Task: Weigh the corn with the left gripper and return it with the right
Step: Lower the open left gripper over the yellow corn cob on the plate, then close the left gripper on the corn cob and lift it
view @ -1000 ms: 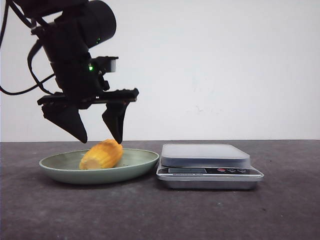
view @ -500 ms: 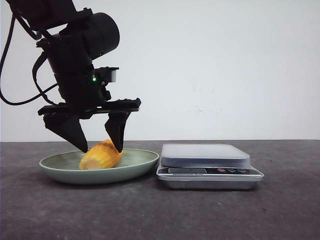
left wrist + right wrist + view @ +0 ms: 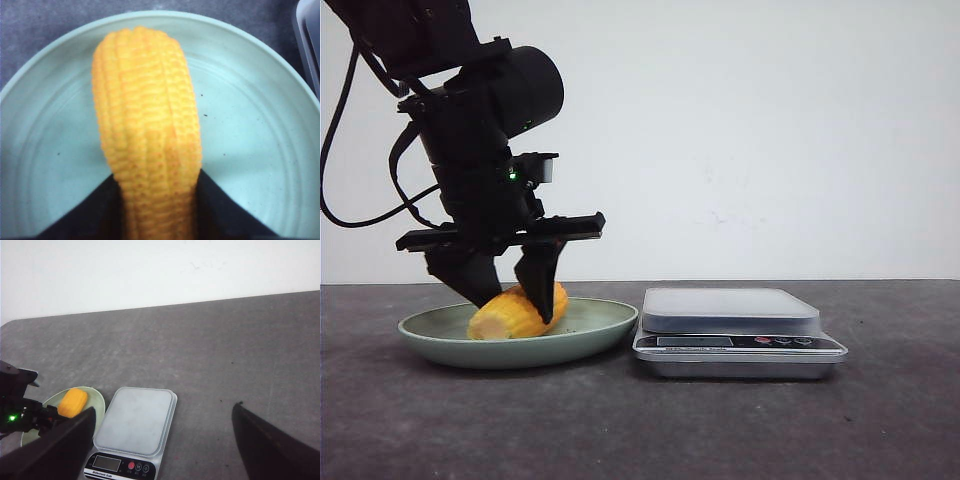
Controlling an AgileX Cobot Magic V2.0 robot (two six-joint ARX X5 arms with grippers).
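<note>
Left gripper [image 3: 512, 309] has dropped since a second ago: it hung above the corn [image 3: 516, 311] then, now its fingers [image 3: 541, 285] straddle the cob down in the plate [image 3: 595, 330]. Jaws narrower than before, one finger on each side of the corn; the left wrist view shows both dark fingers [image 3: 92, 217] pressed against the cob's flanks, so jaws closed on it. Corn has shifted a little toward the robot's left and still rests on the plate, not lifted.

Plate: pale green, shallow, holds only the corn, lying on its side. Scale [image 3: 738, 330] sits on the desk [image 3: 650, 425] just beside the plate on the robot's right, platform bare.

Front view: left gripper and wrist end of the arm, green light lit, plate and scale side by side; right gripper not seen there. Left wrist view: close-up of kernel rows, plate [image 3: 250, 140] rings, a sliver of scale [image 3: 310, 35] at the edge. Right wrist view: looks from above and afar, right gripper [image 3: 162, 445] with fingers [image 3: 272, 445] set wide apart, nothing between them, high over the desk [image 3: 225, 350]; shows scale [image 3: 134, 427] top, display and buttons, the corn [image 3: 73, 402] in the plate [image 3: 97, 405], and the left gripper's green light.
</note>
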